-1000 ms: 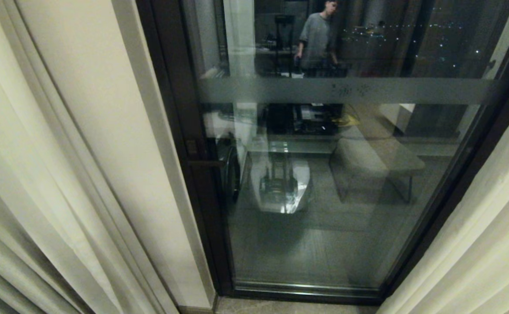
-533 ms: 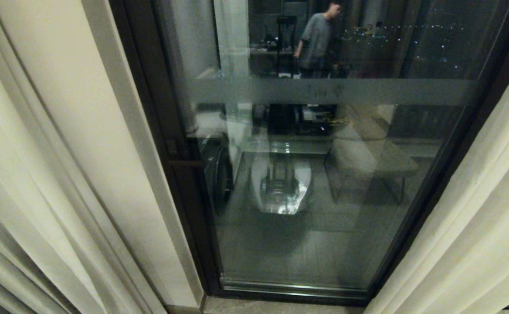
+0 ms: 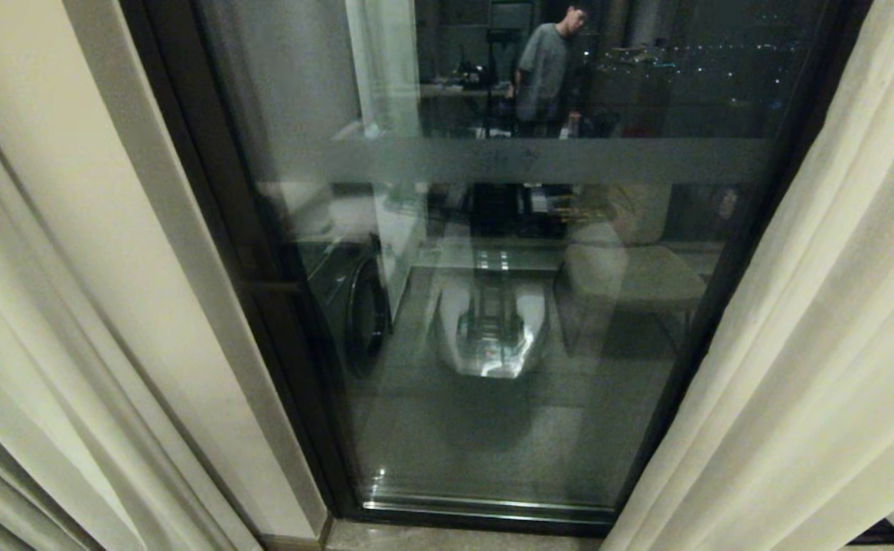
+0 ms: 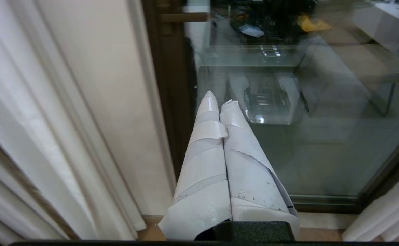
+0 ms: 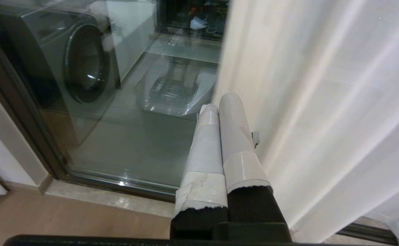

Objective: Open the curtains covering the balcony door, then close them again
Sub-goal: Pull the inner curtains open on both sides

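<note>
The curtains hang drawn apart: one cream panel (image 3: 3,344) at the left, another (image 3: 814,321) at the right. Between them the balcony door (image 3: 493,444) stands uncovered, dark-framed glass with a frosted band (image 3: 646,159). Neither arm shows in the head view. My left gripper (image 4: 219,99) is shut and empty, its taped fingers pointing at the door's left frame (image 4: 172,85), with the left curtain (image 4: 22,119) beside it. My right gripper (image 5: 218,104) is shut and empty too, close beside the right curtain (image 5: 322,102) without gripping it.
A cream wall strip (image 3: 95,191) lies between the left curtain and the door frame. Behind the glass stands a washing machine (image 5: 83,65). The glass reflects a person (image 3: 543,65) and my own base (image 3: 489,329). A stone sill (image 5: 100,198) runs along the door's foot.
The whole head view has shifted left, so the camera has moved rightward; the right curtain fills more of the picture. Curtains and door have not visibly moved.
</note>
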{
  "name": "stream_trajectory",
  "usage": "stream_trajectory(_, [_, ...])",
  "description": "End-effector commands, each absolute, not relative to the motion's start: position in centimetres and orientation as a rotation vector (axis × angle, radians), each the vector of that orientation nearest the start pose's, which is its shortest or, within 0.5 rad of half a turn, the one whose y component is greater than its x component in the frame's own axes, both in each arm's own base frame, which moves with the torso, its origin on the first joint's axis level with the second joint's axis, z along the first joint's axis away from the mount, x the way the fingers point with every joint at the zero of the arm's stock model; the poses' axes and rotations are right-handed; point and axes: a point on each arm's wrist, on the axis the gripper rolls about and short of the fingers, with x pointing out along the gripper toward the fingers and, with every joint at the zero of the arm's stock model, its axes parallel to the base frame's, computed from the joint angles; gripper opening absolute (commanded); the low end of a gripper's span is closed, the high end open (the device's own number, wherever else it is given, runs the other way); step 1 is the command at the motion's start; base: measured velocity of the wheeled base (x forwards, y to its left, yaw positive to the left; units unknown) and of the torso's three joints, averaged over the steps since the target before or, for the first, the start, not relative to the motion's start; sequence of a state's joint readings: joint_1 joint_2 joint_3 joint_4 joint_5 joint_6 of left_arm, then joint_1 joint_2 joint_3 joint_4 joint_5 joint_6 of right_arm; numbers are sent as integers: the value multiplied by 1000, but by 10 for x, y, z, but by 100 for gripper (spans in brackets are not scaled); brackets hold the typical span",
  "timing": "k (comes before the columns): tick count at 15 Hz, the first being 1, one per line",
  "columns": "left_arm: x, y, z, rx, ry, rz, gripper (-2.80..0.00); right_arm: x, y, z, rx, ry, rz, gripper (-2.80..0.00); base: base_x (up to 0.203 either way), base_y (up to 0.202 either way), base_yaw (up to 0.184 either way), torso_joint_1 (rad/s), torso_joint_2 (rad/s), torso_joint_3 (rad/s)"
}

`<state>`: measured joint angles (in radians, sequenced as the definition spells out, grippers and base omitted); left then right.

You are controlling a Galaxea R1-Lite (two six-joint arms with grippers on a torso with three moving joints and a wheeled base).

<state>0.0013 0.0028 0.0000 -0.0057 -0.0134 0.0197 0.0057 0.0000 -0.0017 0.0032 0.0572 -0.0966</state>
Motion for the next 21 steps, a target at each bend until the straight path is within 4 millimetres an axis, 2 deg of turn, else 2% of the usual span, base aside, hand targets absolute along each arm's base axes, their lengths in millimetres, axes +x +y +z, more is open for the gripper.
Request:
stream_trajectory(1, [-23,0,76,22,-5,-12,-280,-23,1,76,-98,0,65,-280,0,-197,1,2,2,2])
stream_trajectory(21, [-23,0,76,23,-4,-12,-280,-23,1,76,-97,0,65,-280,0,-189,3,2,3,2])
